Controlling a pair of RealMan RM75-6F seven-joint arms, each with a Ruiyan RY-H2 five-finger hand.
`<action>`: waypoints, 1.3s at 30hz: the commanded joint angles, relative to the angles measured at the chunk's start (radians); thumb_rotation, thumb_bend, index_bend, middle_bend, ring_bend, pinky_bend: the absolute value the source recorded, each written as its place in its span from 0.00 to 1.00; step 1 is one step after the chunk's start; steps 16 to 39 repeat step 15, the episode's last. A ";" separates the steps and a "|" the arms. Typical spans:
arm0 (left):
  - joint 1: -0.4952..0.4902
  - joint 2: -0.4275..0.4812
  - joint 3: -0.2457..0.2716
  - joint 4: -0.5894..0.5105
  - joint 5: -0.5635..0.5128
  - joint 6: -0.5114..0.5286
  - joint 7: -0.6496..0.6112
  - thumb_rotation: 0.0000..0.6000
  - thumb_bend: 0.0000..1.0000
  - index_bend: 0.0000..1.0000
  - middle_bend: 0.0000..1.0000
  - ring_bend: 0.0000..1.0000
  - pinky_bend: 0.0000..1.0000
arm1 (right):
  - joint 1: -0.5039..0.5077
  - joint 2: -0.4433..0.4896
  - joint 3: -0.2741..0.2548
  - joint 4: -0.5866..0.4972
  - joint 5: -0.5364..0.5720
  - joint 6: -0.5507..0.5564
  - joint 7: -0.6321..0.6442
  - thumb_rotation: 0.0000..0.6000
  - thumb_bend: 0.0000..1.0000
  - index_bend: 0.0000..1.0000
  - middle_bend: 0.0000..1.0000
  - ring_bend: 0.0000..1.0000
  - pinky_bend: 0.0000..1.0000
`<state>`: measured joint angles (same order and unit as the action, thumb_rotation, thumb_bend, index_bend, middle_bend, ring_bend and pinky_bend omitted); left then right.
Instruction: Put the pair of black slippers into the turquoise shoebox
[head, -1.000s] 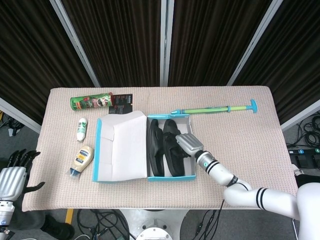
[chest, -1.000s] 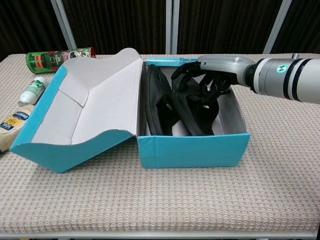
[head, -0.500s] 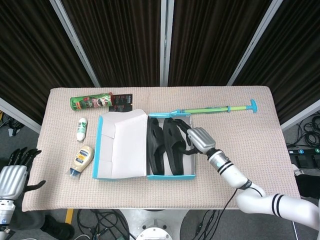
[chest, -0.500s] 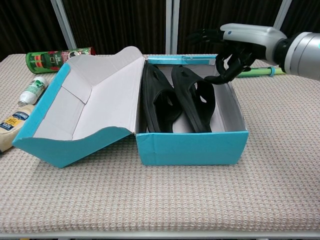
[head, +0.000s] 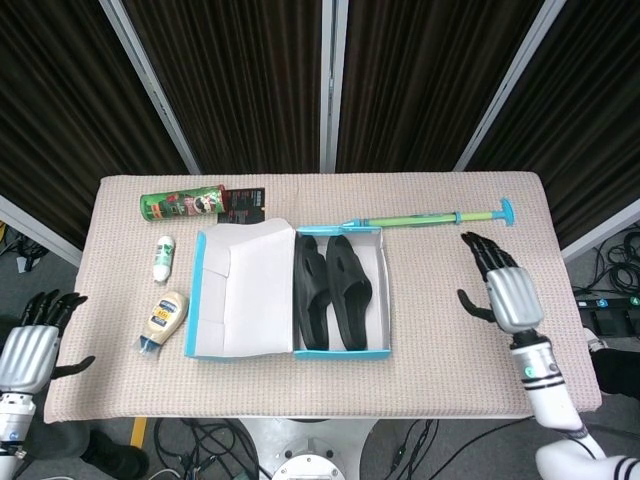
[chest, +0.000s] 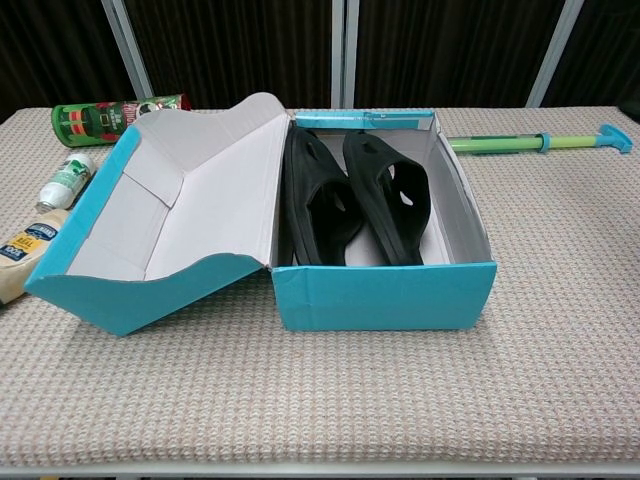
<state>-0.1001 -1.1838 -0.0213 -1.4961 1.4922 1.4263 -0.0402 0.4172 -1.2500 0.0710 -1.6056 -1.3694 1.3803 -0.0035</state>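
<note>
Both black slippers lie side by side inside the turquoise shoebox, well to the left of the right robot hand, which hovers released with fingers spread. The left robot hand, also released, sits off the surface's left edge.

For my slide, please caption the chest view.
Both black slippers lie inside the open turquoise shoebox; no hand in view.
</note>
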 joint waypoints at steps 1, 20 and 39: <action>-0.001 -0.007 -0.007 -0.002 -0.008 0.005 0.016 1.00 0.03 0.17 0.12 0.04 0.03 | -0.120 0.066 -0.091 -0.013 -0.069 0.097 -0.007 1.00 0.24 0.00 0.00 0.00 0.00; 0.002 -0.027 -0.009 -0.006 -0.010 0.021 0.058 1.00 0.03 0.17 0.12 0.04 0.03 | -0.297 0.086 -0.155 0.008 -0.175 0.246 0.047 1.00 0.25 0.00 0.00 0.00 0.00; 0.002 -0.027 -0.009 -0.006 -0.010 0.021 0.058 1.00 0.03 0.17 0.12 0.04 0.03 | -0.297 0.086 -0.155 0.008 -0.175 0.246 0.047 1.00 0.25 0.00 0.00 0.00 0.00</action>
